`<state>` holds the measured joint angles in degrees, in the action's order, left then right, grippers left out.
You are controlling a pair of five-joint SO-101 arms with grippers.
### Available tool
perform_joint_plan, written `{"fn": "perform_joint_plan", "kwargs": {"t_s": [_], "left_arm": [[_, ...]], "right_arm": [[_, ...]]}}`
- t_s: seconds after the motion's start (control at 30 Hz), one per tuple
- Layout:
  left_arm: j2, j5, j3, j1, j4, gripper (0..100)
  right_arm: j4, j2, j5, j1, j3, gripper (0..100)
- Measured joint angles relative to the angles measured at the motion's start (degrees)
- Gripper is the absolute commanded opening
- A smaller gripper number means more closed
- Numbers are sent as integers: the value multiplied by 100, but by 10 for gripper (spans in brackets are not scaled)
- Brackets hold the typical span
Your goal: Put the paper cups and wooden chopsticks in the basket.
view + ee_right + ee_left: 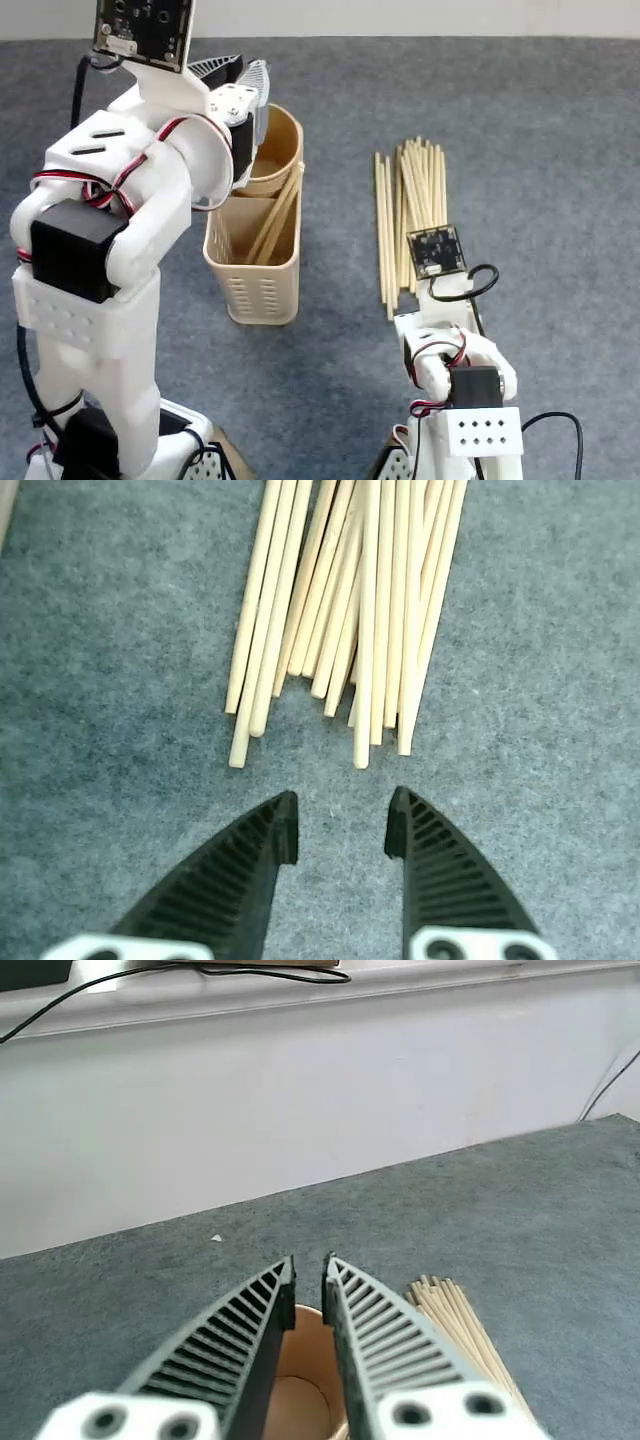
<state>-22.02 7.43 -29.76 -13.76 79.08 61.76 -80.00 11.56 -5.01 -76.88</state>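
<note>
Cup in the basket, most sticks on the table

I see the paper cup (283,140) and a few chopsticks (280,215) in the basket (262,295). My left jaws hang over the cup, open a crack and empty. My right jaws are open near the stick pile (360,600) on the table (560,130), not touching it.

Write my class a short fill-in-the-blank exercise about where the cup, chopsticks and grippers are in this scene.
1. The paper cup stands inside the ____.
2. The right gripper, just short of the loose chopsticks, is ____ (open or shut).
3. The left gripper hangs above the paper ____.
Missing words: basket; open; cup.
</note>
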Motion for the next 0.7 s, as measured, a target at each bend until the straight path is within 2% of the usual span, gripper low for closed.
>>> {"fn": "perform_joint_plan", "kwargs": {"t_s": [0.13,0.3,0.37,0.43,0.53,0.7], "left_arm": [[-149,-158,0,721,396,87],[-308,-360,141,1978,1969,88],[-422,-536,668,2497,2189,88],[-545,-782,1380,2884,2215,88],[-844,-949,2725,3007,2048,88],[-1873,-967,5319,3033,862,88]], "right_arm": [[0,0,0,0,0,156],[0,141,123,0,404,156],[79,571,202,53,862,156],[229,1204,211,88,1477,156],[519,2453,211,149,2664,156],[607,4703,378,633,4598,156]]}}
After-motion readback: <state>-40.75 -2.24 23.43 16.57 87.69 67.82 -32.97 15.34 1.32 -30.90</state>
